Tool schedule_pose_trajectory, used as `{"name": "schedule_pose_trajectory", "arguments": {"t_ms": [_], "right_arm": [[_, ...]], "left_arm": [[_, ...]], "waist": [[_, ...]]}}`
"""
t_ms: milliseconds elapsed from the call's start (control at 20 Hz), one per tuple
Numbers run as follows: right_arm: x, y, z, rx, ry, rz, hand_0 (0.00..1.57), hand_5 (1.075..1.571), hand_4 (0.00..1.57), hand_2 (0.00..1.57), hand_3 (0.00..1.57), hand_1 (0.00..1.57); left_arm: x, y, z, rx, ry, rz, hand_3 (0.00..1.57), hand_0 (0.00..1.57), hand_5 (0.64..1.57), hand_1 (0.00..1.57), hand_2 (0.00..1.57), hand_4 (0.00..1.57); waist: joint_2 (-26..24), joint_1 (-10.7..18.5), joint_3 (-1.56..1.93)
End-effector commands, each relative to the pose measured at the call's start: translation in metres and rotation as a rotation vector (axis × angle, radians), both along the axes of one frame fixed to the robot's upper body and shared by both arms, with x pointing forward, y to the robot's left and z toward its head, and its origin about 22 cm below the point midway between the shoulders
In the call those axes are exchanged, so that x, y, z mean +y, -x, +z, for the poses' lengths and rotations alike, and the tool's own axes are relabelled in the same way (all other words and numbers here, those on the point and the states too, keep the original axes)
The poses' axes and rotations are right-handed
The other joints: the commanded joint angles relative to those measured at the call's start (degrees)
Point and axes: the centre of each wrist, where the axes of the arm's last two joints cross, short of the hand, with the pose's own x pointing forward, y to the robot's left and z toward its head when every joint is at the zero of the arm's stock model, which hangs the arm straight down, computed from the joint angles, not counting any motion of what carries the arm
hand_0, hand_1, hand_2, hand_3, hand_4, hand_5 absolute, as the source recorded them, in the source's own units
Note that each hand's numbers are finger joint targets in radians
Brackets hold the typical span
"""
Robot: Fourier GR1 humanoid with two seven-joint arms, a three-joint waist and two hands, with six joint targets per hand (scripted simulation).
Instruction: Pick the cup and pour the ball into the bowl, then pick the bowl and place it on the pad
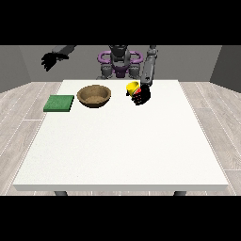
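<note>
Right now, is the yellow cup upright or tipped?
Tipped: the yellow cup leans toward the bowl, held by the hand at the view's right.

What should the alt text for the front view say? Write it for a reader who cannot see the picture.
A humanoid robot behind a white table holds a yellow cup in the hand at the view's right, tilted toward a brown bowl beside it. A green pad lies at the table's edge past the bowl, and the hand at the view's left is raised off to the side.
</note>
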Motion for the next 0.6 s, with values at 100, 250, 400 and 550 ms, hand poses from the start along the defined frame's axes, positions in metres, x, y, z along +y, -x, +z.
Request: {"name": "schedule_pose_trajectory", "arguments": {"t_ms": [100, 250, 400, 550], "right_arm": [[-0.033, 0.007, 0.001, 0.144, 0.01, -0.021, 0.0, 1.57, 0.36, 0.0, 0.0, 0.0], [-0.024, -0.006, 0.004, 0.141, 0.0, -0.02, 0.0, 1.571, 0.42, 0.0, 0.0, 0.0], [-0.025, -0.018, 0.011, 0.205, 0.016, -0.063, 0.0, 1.571, 0.52, 0.0, 0.0, 0.0], [-0.02, -0.027, 0.022, 0.199, 0.028, -0.022, 0.0, 1.568, 0.58, 0.0, 0.0, 0.0]], "left_arm": [[-0.007, -0.009, 0.004, 0.104, -0.168, 0.032, 1.57, 1.3, 1.548, 1.3, 1.57, 1.23], [-0.016, -0.033, 0.029, 0.074, -0.336, 0.102, 1.57, 1.33, 1.559, 1.33, 1.57, 1.21], [-0.041, -0.039, 0.034, 0.122, -0.466, 0.058, 1.57, 1.32, 1.552, 1.32, 1.57, 1.22], [-0.021, -0.049, 0.035, 0.147, -0.701, 0.126, 1.57, 1.31, 1.561, 1.31, 1.57, 1.24]], "waist": [[-7.1, 1.3, 0.02], [-8.8, 0.4, 0.11], [-12.4, 2.8, 0.11], [-13.6, 0.4, 0.23]]}}
